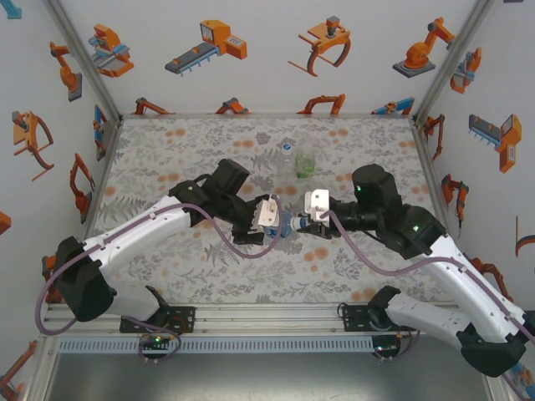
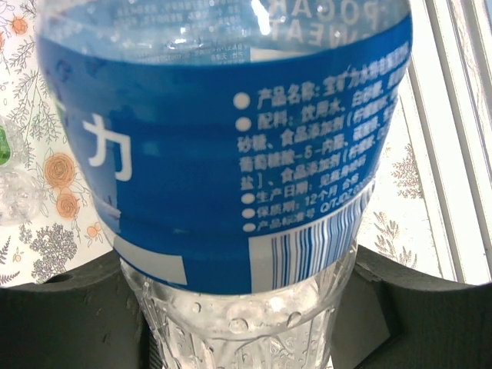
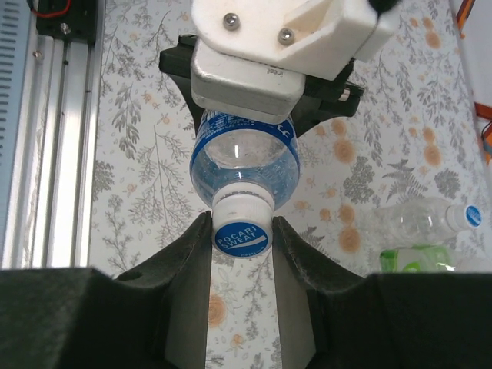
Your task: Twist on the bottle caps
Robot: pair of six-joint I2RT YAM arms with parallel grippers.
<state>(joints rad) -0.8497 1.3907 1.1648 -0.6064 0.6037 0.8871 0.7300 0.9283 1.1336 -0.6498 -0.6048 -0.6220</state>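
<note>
The blue-label bottle (image 1: 288, 224) hangs sideways above the table between both arms. My left gripper (image 1: 272, 213) is shut on its clear ribbed body (image 2: 231, 154), with a black finger on each side of it. A white bottle cap (image 3: 242, 231) with a blue printed top sits on the bottle's neck. My right gripper (image 3: 242, 224) is shut on that cap, and both pads touch its sides. A plain clear bottle (image 1: 287, 159) and a green-tinted bottle (image 1: 305, 163) stand close together farther back.
The flower-patterned table cover (image 1: 184, 159) has open room behind and in front of the arms. An aluminium rail (image 1: 267, 322) runs along the near edge. Printed walls close off the back and both sides.
</note>
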